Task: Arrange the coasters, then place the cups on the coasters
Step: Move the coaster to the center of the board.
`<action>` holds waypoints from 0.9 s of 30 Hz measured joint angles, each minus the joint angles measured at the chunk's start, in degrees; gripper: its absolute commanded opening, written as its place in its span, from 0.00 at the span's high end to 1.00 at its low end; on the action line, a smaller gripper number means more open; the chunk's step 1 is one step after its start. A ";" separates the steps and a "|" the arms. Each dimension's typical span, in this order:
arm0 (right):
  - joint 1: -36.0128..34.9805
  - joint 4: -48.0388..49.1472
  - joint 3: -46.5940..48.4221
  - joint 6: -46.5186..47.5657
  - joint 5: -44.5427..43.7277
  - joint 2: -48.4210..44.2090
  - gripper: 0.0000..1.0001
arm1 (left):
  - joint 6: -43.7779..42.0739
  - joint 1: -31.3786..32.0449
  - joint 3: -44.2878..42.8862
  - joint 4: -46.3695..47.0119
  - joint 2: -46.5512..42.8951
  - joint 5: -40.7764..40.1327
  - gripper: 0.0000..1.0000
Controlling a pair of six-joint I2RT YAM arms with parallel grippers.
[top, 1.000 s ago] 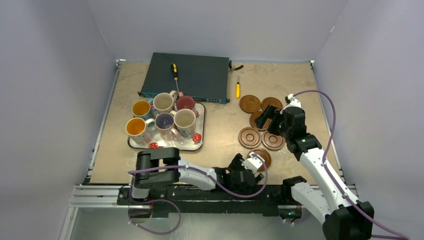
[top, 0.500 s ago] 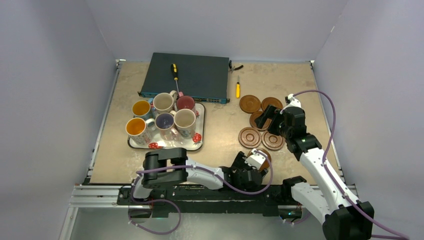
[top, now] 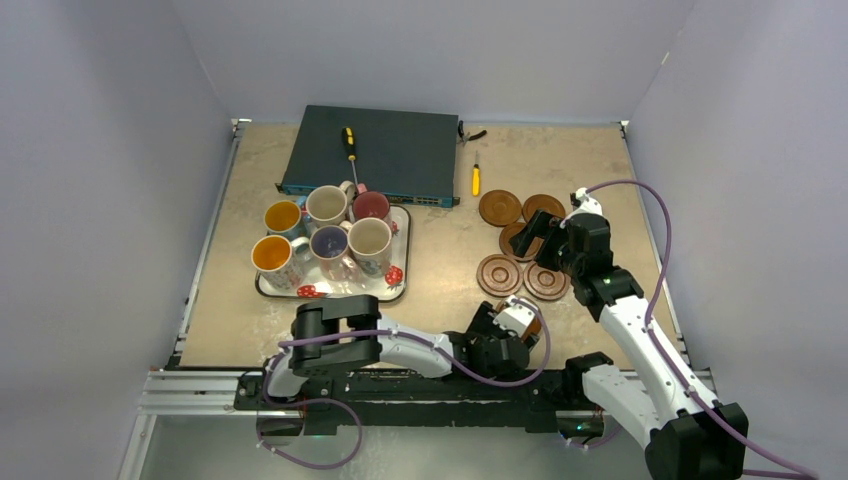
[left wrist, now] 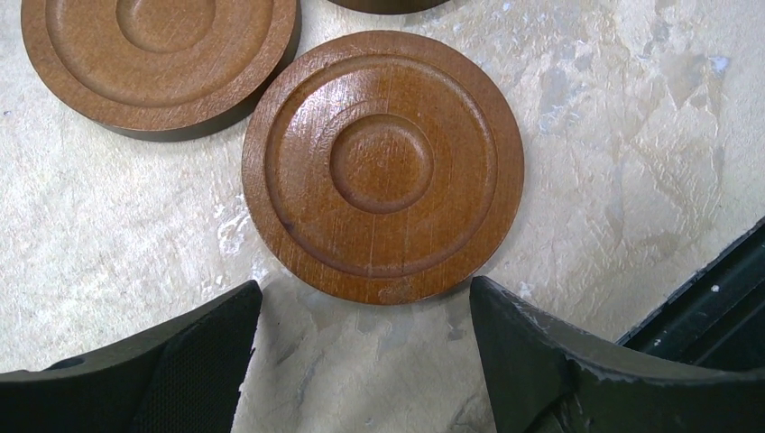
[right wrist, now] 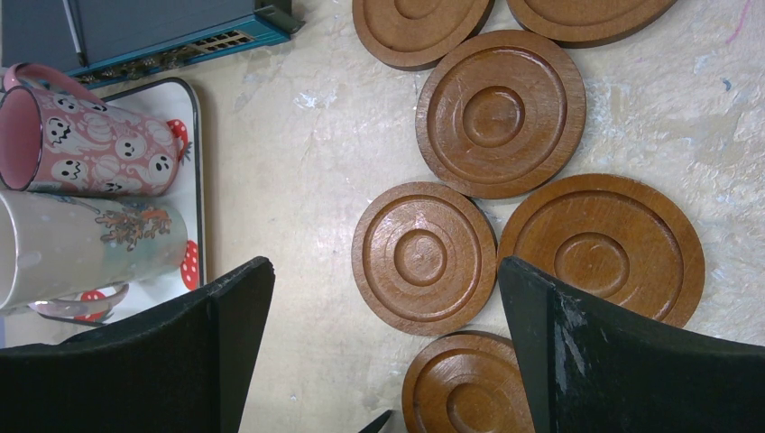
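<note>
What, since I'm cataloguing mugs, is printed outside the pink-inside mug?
The mug shows white ghosts on pink; clearest in the right wrist view.

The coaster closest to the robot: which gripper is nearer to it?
Left. The left gripper is open right at the edge of that coaster. The right gripper is farther back, open above the other coasters.

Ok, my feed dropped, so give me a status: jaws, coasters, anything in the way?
Left gripper jaws open, just short of nearest coaster, no contact. Right gripper jaws open above the coaster cluster. Cups all on tray. Nothing in the way.
</note>
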State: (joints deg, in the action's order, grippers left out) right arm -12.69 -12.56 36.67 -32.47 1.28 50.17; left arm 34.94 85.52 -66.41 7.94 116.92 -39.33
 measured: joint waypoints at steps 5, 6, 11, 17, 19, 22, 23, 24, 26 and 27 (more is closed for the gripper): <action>0.00 0.00 -0.02 0.00 -0.02 -0.22 0.02 | -0.02 -0.20 -0.48 0.07 0.37 -0.13 0.20; 0.00 0.00 -0.02 0.02 -0.02 -0.33 0.02 | -0.04 -0.26 -0.63 0.09 0.46 -0.11 0.20; 0.00 0.00 -0.02 0.02 -0.02 -0.44 0.02 | -0.09 -0.39 -0.98 0.20 0.79 -0.15 0.20; 0.00 0.00 -0.02 0.02 -0.02 -0.44 0.02 | -0.17 -0.59 -1.60 0.24 1.16 -0.15 0.20; 0.00 0.02 -0.02 0.02 -0.02 -0.44 0.02 | -0.22 -0.63 -1.62 0.37 1.22 -0.11 0.20; 0.00 0.00 -0.02 0.02 -0.02 -0.44 0.02 | -0.26 -0.63 -1.64 0.61 1.29 -0.11 0.20; 0.00 0.02 -0.02 0.02 -0.02 -0.44 0.02 | -0.33 -0.66 -1.70 0.61 1.36 -0.13 0.20; 0.00 0.00 -0.02 0.02 -0.02 -0.44 0.02 | -0.46 -0.66 -1.79 0.63 1.40 -0.11 0.20; 0.00 0.00 -0.02 0.02 -0.02 -0.44 0.02 | -0.61 -0.66 -2.01 0.66 1.57 -0.11 0.20; 0.00 0.00 -0.02 0.02 -0.02 -0.44 0.02 | -0.70 -0.68 -2.16 0.63 1.66 -0.11 0.20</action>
State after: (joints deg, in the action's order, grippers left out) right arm -12.69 -12.56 36.64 -32.45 1.26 49.74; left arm 34.24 84.84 -68.58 8.58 118.58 -39.44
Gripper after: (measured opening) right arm 0.976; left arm 0.804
